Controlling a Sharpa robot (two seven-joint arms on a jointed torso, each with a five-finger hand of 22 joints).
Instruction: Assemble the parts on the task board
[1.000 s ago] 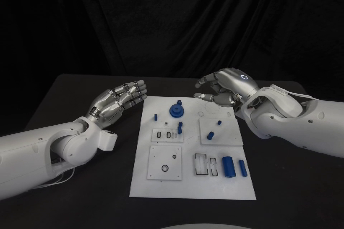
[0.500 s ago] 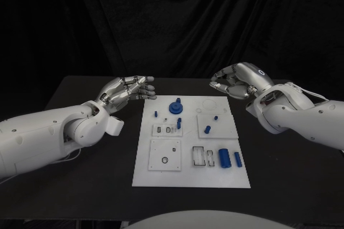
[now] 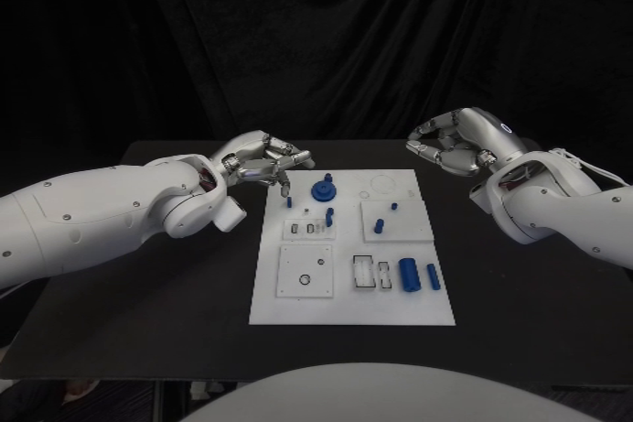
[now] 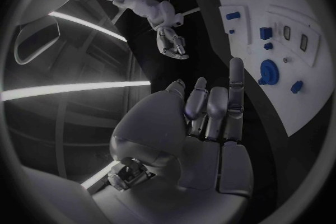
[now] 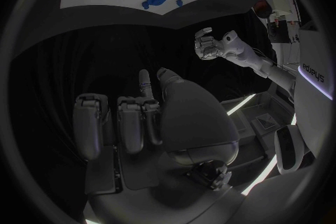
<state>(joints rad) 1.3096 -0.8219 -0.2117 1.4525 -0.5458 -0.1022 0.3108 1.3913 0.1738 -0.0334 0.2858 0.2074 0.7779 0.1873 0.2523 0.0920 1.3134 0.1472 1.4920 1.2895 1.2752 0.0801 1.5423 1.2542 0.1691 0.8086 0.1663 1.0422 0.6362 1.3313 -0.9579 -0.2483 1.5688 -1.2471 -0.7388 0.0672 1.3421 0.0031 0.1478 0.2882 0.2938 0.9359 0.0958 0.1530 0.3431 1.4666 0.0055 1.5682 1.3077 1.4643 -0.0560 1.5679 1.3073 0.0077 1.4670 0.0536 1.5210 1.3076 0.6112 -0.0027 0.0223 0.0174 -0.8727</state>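
The left silver hand hovers at the far left corner of the white rectangular task board, fingers partly curled and holding nothing; the round blue gear-like part stands just beside its fingertips — contact with the board is hard to judge. The right silver hand is curled in on nothing, off the board's far right corner, its fingertips partly hidden.

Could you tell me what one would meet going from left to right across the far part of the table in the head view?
Left hand → small blue peg at the task board's left edge → blue gear-shaped part → empty ring outline on the board → right hand.
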